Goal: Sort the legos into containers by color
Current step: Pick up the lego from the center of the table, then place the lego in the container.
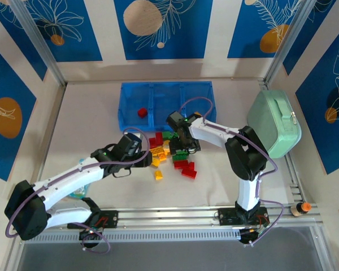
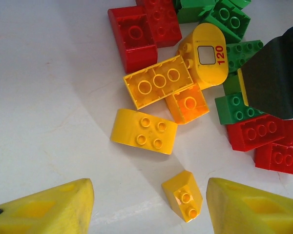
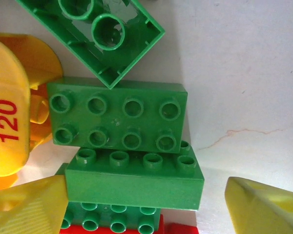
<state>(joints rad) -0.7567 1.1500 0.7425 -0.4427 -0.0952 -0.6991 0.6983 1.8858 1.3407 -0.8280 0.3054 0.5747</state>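
Observation:
The legos [image 1: 172, 155] lie in a mixed red, green and yellow pile at mid-table, in front of the blue three-compartment containers [image 1: 181, 90]. One red lego [image 1: 140, 112] sits in the left compartment. My left gripper [image 2: 149, 209] hangs open at the pile's left edge. A small sloped yellow brick [image 2: 184, 195] lies on the table between its fingers, nearer the right one. My right gripper [image 3: 146, 209] is open over stacked green bricks. A long green brick [image 3: 134, 180] lies between its fingers; the left finger [image 3: 29, 204] is against its end, the right finger [image 3: 266, 204] stands apart.
A mint-green case [image 1: 274, 124] stands at the right wall. A pale blue packet [image 1: 76, 195] lies under the left arm. A small orange-capped bottle [image 1: 299, 209] sits by the rail at the near right. The two grippers work close together over the pile.

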